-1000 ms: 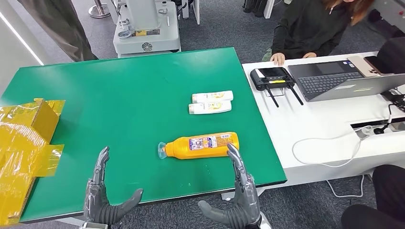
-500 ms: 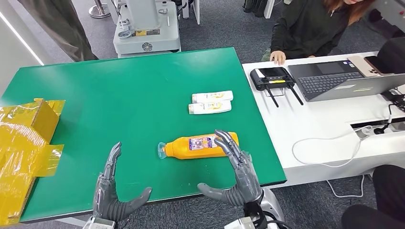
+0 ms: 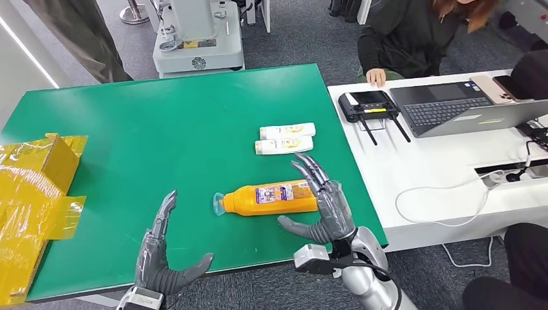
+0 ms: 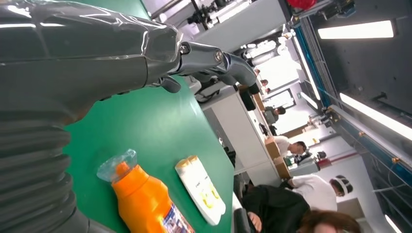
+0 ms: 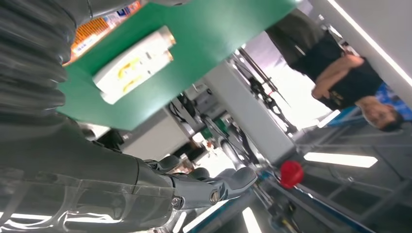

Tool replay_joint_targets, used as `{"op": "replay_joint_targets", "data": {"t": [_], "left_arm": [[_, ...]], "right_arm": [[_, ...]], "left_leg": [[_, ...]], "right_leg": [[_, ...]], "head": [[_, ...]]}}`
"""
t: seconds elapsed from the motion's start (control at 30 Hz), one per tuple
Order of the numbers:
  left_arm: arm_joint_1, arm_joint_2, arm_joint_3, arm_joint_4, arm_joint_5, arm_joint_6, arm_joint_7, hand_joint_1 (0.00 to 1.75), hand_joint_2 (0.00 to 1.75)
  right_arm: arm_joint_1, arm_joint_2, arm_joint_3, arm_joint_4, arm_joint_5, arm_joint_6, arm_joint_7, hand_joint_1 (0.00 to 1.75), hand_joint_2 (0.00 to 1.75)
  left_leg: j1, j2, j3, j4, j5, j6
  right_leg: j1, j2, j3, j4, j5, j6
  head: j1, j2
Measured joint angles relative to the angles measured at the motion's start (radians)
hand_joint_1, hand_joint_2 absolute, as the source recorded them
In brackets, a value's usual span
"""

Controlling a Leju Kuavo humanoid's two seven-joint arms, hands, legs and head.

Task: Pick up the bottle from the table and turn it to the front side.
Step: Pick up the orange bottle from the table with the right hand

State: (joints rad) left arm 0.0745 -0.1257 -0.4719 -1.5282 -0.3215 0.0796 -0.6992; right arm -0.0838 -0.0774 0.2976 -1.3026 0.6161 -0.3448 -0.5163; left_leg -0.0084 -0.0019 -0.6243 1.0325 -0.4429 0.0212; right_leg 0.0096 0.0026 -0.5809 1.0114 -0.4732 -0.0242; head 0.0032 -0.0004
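lower centre of the head view: the orange bottle (image 3: 271,197) lies on its side on the green table (image 3: 161,129), cap toward frame left, base toward frame right. our right hand (image 3: 320,200) has come up from the bottom edge over the last second and now sits over the bottle's base end, fingers spread above it, thumb (image 3: 294,227) reaching in on the near side. we judge it brackets the base without gripping yet; whether the fingers touch the plastic, we cannot tell. our left hand (image 3: 161,255), bottom left of centre, has also risen a little; fingers apart, holding nothing, well apart from the cap. bottle itself has not shifted. two white tubes (image 3: 285,138) lie just above it in frame. a person sits upper right by a laptop (image 3: 452,106). meaning: the reach looks still under way, and moving the open hand further over the bottle toward the tubes likely comes next, before any lift or turn.
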Motion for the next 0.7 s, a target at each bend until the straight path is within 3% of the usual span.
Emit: {"op": "replay_joint_targets", "data": {"t": [0.2,0.4,0.7], "left_arm": [[-0.025,-0.015,-0.008,0.030,0.003,-0.013,0.000,0.00,1.75],[-0.065,-0.014,-0.029,0.068,0.031,-0.009,0.000,0.00,1.75],[-0.104,-0.011,-0.030,0.114,0.040,-0.009,0.000,0.00,1.75]], "right_arm": [[-0.086,0.000,-0.005,0.113,-0.011,0.098,0.056,0.00,1.75],[-0.247,0.004,0.005,0.331,0.043,0.171,0.104,0.00,1.75],[-0.402,0.023,0.037,0.552,0.077,0.232,0.128,0.00,1.75]], "left_leg": [[0.000,0.000,0.000,0.000,0.000,0.000],[0.000,0.000,0.000,0.000,0.001,0.001],[0.000,0.000,0.000,0.000,0.001,0.001]], "right_leg": [[0.000,0.000,0.000,0.000,0.000,0.000],[0.000,0.000,0.000,0.000,0.002,0.001],[0.000,0.000,0.000,0.000,0.002,0.002]], "head": [[0.000,0.000],[0.000,0.000],[0.000,0.000]]}}
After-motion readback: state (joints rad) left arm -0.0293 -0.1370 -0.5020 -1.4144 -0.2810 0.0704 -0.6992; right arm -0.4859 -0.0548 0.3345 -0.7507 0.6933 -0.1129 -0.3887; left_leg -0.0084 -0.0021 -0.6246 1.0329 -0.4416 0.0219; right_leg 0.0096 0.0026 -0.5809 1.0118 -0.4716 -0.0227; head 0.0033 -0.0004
